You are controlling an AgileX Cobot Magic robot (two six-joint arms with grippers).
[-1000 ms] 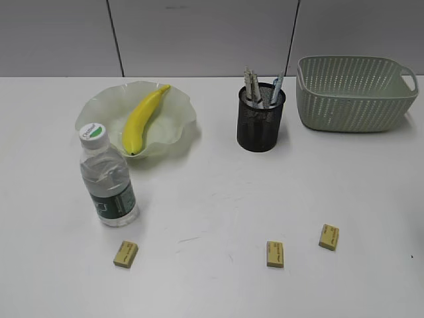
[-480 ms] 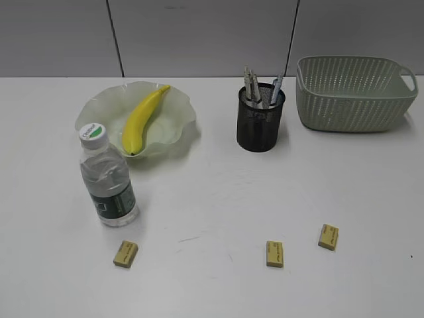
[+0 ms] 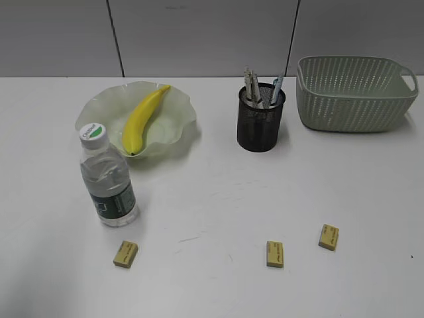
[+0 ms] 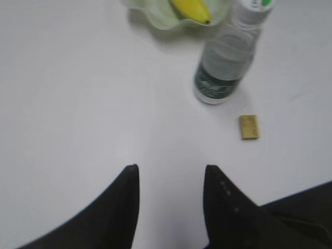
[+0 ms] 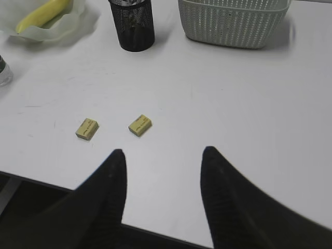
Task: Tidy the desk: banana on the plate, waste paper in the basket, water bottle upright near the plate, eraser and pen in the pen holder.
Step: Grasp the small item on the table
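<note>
The yellow banana (image 3: 142, 119) lies in the pale green ruffled plate (image 3: 180, 106) at the back left of the desk (image 3: 212, 192). In front of the plate, the water bottle (image 3: 109, 182) stands upright. Pens (image 3: 254, 86) stick out of the black mesh pen holder (image 3: 260, 126). Three tan erasers (image 3: 125, 254) (image 3: 275, 254) (image 3: 328, 236) lie flat near the front. No waste paper shows in any view. My left gripper (image 4: 170, 168) hangs open and empty over bare desk, short of the bottle (image 4: 228, 57). Over the front edge my right gripper (image 5: 163, 151) is open and empty, in front of two erasers (image 5: 140, 125).
The sage-green basket (image 3: 354, 93) stands at the back right, to the right of the pen holder; its inside is hidden from here. Neither arm shows in the exterior view. The desk's front edge runs just under my right fingers (image 5: 109, 181).
</note>
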